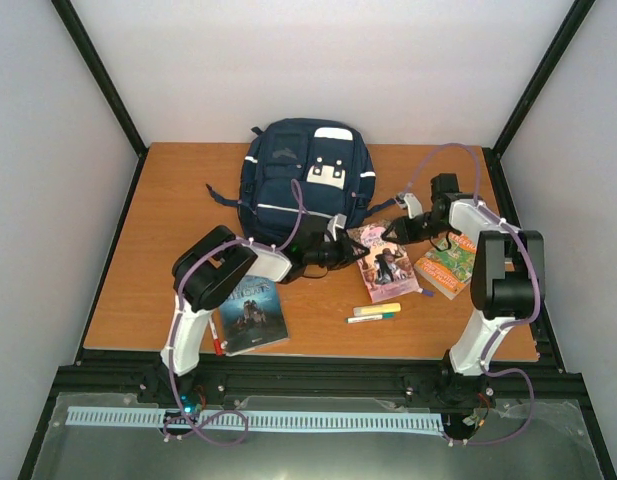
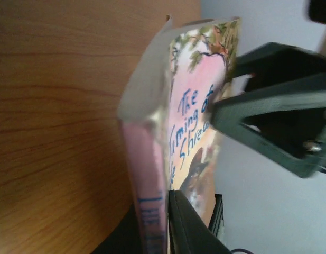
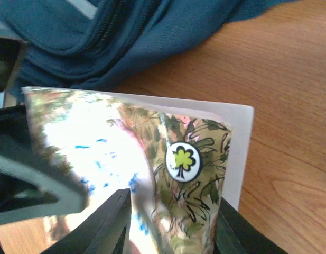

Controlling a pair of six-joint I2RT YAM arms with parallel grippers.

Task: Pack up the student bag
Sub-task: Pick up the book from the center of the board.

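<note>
The student bag point(image 1: 308, 175), navy blue with white patches, lies at the back middle of the table; its blue fabric point(image 3: 115, 37) fills the top of the right wrist view. A pink book, "The Taming of the Shrew" point(image 1: 386, 262), lies in front of it, with one side tilted up. My left gripper point(image 1: 340, 248) is shut on the book's spine edge point(image 2: 147, 206). My right gripper point(image 1: 400, 228) stands open, its fingers point(image 3: 104, 222) on either side of the book's leafy top corner point(image 3: 184, 159).
An orange and green book point(image 1: 450, 262) lies right of the pink one. A blue book point(image 1: 250, 315) and a red pen point(image 1: 216, 345) lie near the left arm's base. Yellow and green markers point(image 1: 376, 312) lie at the front middle. Black frame rails border the table.
</note>
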